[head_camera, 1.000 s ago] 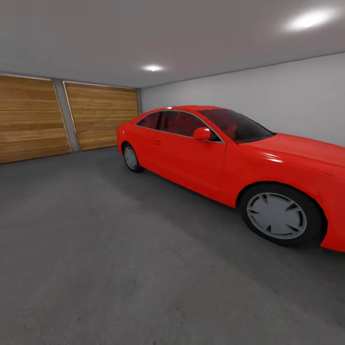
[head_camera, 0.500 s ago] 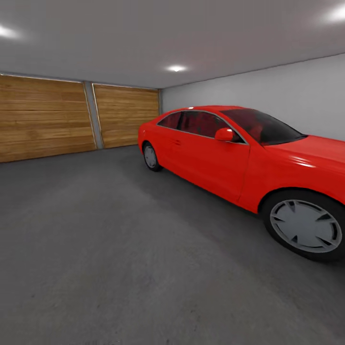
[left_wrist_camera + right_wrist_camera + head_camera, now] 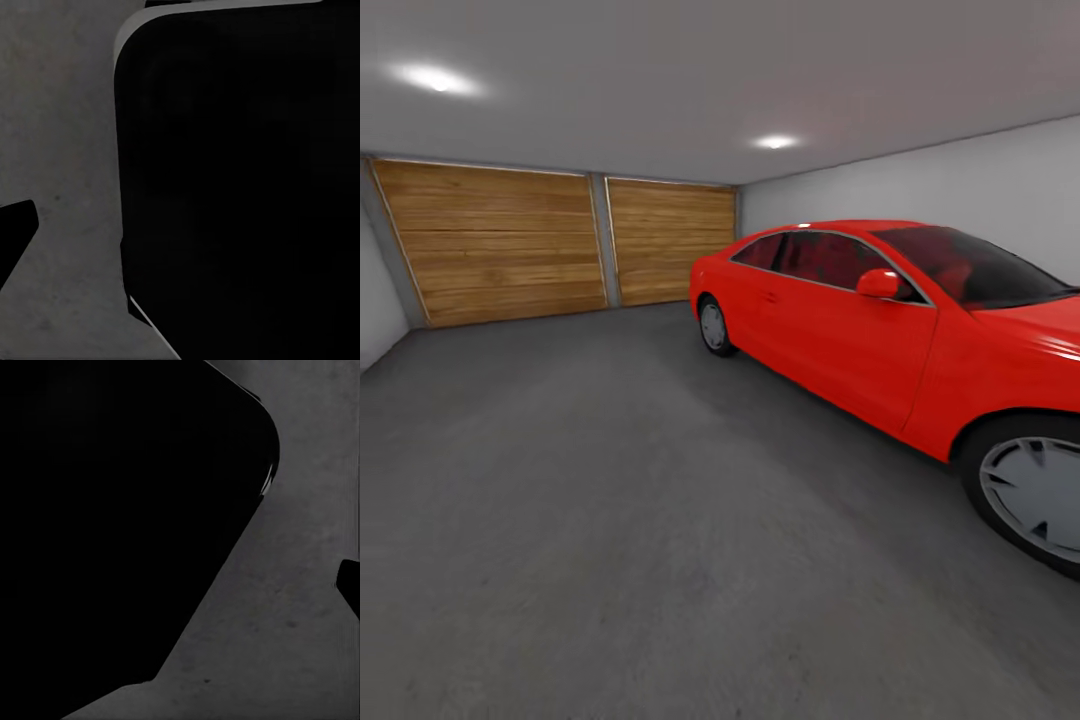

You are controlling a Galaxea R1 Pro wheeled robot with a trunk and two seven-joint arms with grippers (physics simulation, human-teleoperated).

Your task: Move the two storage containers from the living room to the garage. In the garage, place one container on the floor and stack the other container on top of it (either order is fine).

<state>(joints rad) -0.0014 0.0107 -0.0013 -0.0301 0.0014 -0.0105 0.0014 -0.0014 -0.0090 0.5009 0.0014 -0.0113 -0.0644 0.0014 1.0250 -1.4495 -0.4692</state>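
Turns left against the earlier pictures, a shift of the camera and not of the things: pushes the car (image 3: 860,340) toward the head view's right edge, cutting off its front wheel (image 3: 1040,495), and brings both wooden doors (image 3: 500,245) (image 3: 672,240) into full view, plus a strip of left wall (image 3: 375,300).

Looks across the garage's floor (image 3: 610,520), dark grey and speckled, from the near foreground to the doors at the back. Shows the car parked along the pale right wall (image 3: 920,185), rear wheel (image 3: 713,326) near the far door. Two ceiling lights (image 3: 435,78) (image 3: 775,142) glowing overhead.

From both wrists, looks down on that same concrete (image 3: 67,150) (image 3: 285,645) past a large black rounded body (image 3: 240,180) (image 3: 112,525), with a small dark sliver (image 3: 15,236) (image 3: 349,585) at each picture's border. Cannot tell whether the left gripper or the right gripper is spread or pressed together.
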